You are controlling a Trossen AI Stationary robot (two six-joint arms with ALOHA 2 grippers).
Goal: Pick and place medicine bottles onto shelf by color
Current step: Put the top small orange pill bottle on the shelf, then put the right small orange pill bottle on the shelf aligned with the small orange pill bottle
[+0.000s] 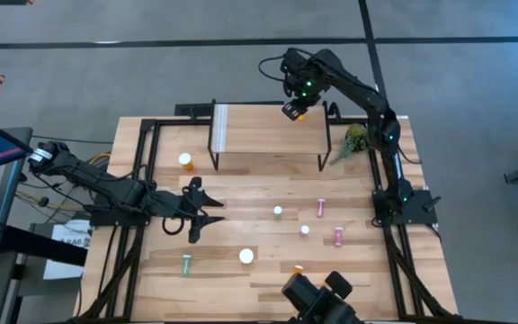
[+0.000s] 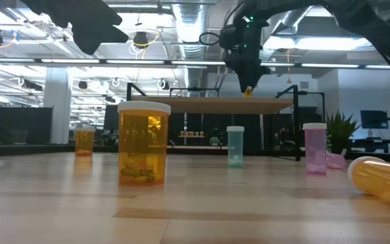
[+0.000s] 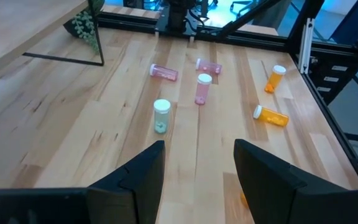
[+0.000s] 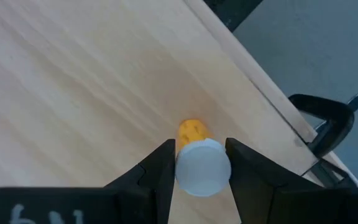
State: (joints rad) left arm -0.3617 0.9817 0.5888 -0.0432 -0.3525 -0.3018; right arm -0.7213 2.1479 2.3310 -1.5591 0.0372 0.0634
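Large orange bottle (image 2: pixel 143 142) stands upright near the table front, something lying in its bottom; a smaller orange one (image 1: pixel 185 161) stands by the shelf's left legs. Pale green bottle (image 3: pixel 161 116) upright mid-table with pills at the base, pink bottle (image 3: pixel 202 88) upright beside it, more pink and orange ones on their sides to the right.

Left gripper (image 1: pixel 200 211) hovers over the left-centre table, fingers apart, holding nothing. Right gripper (image 4: pixel 199 163) is above the shelf (image 1: pixel 268 126) near its back right edge, fingers clamped on a small orange bottle (image 4: pixel 201 158) at the white cap.

Light-wood workbench (image 1: pixel 259 261), small plant (image 1: pixel 353 139) by the shelf's right end, open workshop beyond.
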